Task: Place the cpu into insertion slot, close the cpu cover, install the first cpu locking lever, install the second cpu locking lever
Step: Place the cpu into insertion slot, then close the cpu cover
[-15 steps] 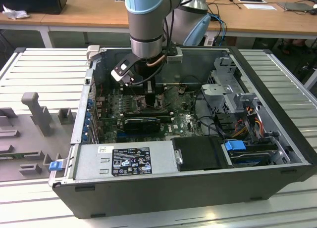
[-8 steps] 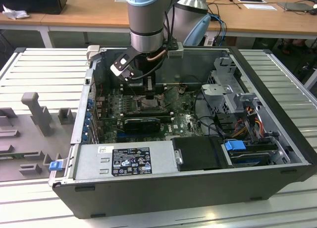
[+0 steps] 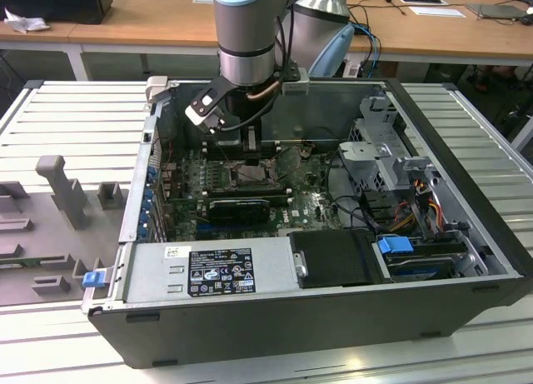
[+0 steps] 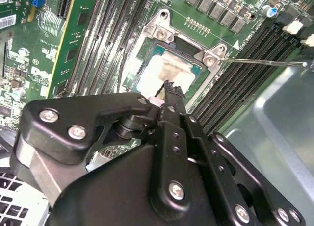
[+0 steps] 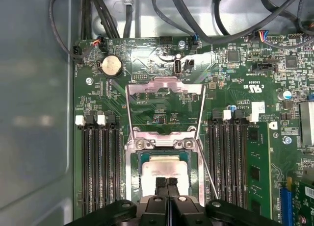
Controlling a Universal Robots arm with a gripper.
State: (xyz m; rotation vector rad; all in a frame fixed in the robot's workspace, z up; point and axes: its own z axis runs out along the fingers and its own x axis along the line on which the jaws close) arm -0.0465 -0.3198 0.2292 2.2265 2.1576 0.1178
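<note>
**Step status.** The chip [image 5: 164, 168] lies flat inside the socket [image 5: 131, 174] with its pale top up, so placement reads as complete. The cover [image 5: 164, 82] is not yet closed. It is swung back off the socket, on the side away from the gripper [image 5: 166, 182]. The gripper's fingers are drawn together with nothing between them, tips over the chip (contact with the chip cannot be confirmed).

**Judgement.** Closing the cover calls for catching the frame's far bar and swinging it down square over the socket without shifting the chip. The thin lever [image 5: 206, 169] beside the socket must be kept out from under the frame.

**View notes.**
- The first wrist view gives the cover's open position.
- The second wrist view gives the lever [image 4: 265, 62] running out from a socket corner.
- The exterior view places the gripper [image 3: 250, 151] above the socket, inside the open computer case [image 3: 333, 330].
</note>
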